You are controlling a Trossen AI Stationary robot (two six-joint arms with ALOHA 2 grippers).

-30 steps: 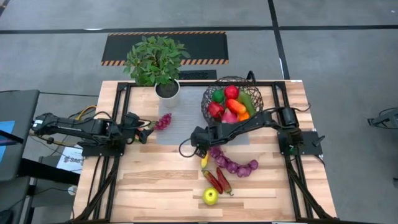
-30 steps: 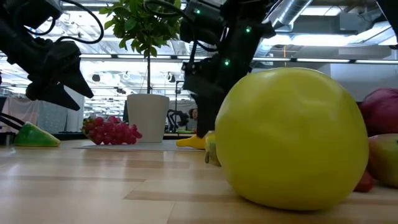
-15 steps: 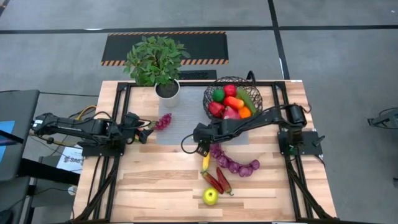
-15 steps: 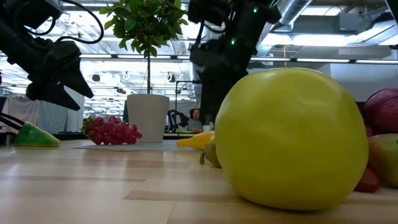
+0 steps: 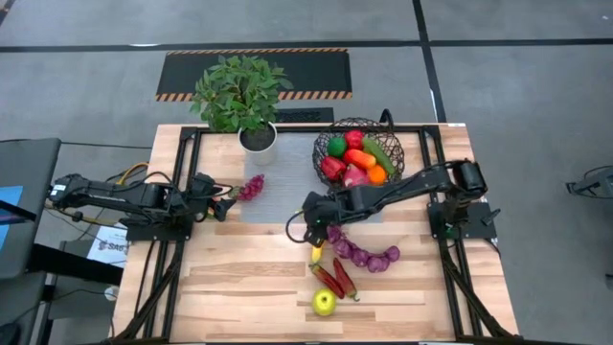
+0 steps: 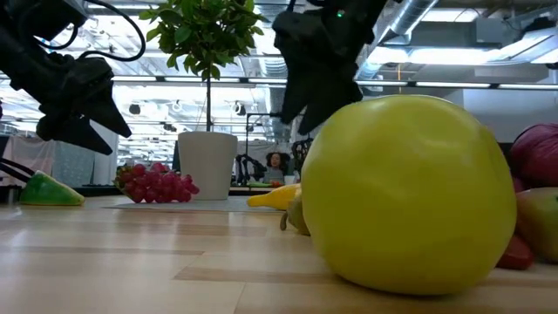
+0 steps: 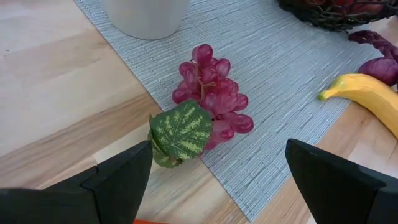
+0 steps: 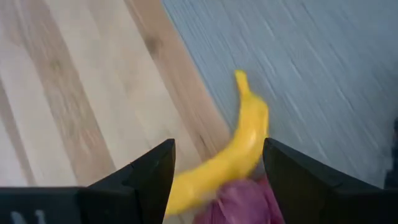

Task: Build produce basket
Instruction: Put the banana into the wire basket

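Wire-mesh basket point(image 5: 358, 153) is sitting at the bench's point(image 5: 239, 278) back edge, partly filled. Banana point(image 5: 316, 251), red grapes point(image 5: 251, 186), chillies point(image 5: 334, 279) and apple point(image 5: 325, 303) are lying outside. The right claw point(image 5: 313, 234) is hovering spread over the banana, seemingly empty; the left claw point(image 5: 227, 203) is waiting, spread, beside the grapes.

Wire basket point(image 5: 358, 153) half-filled; banana point(image 5: 315, 251), grapes point(image 5: 252, 186) lie outside.
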